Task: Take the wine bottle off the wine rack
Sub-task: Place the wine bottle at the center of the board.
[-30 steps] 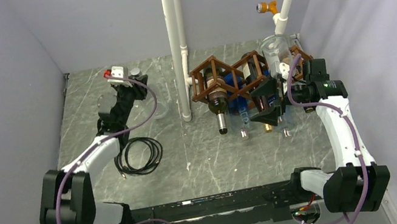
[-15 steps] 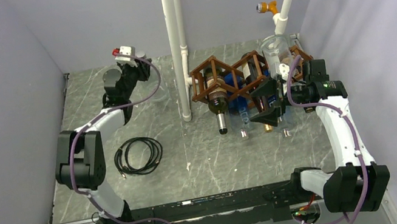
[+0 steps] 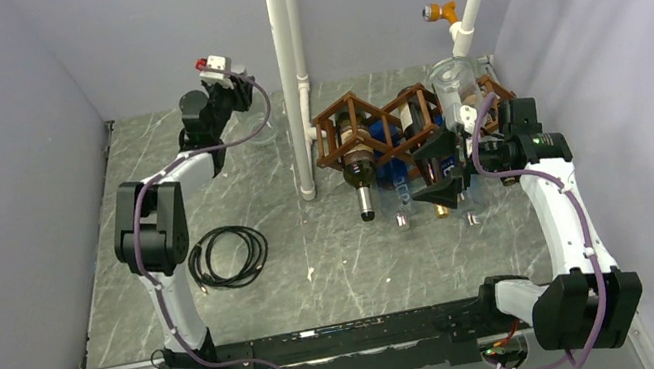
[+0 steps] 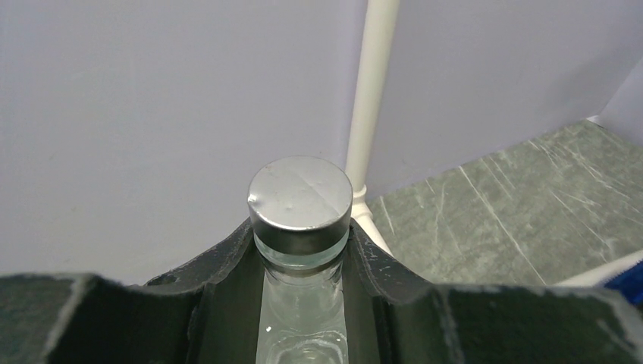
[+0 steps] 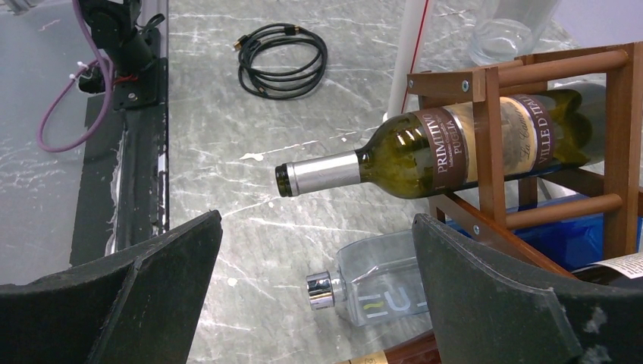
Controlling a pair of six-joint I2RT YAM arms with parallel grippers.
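Fingers of the left gripper (image 4: 301,241) are closed on the neck of a clear glass bottle (image 4: 301,303), just under its flat silver cap. The bottle's body is cut off by the bottom edge of the left wrist view. From above, that arm reaches toward the back-left corner and the bottle is hard to make out.

The right gripper (image 5: 317,220) has its 2 black fingers spread wide and holds nothing. It sits just in front of the brown wooden lattice wine rack (image 3: 334,132), which stands on the grey marbled table (image 3: 337,264) beside a white upright pipe (image 3: 288,70). A dark green wine bottle with a silver foil neck (image 5: 425,155) lies in 1 cell of the rack, its neck sticking out toward the arms. Its base is hidden behind the bars.

Below it, a clear flat-sided bottle with a chrome cap (image 5: 379,292) lies on the table, partly covered by the right finger. Other bottles in the rack show only as slivers. A black coiled cable (image 3: 229,256) lies well apart, on the left.
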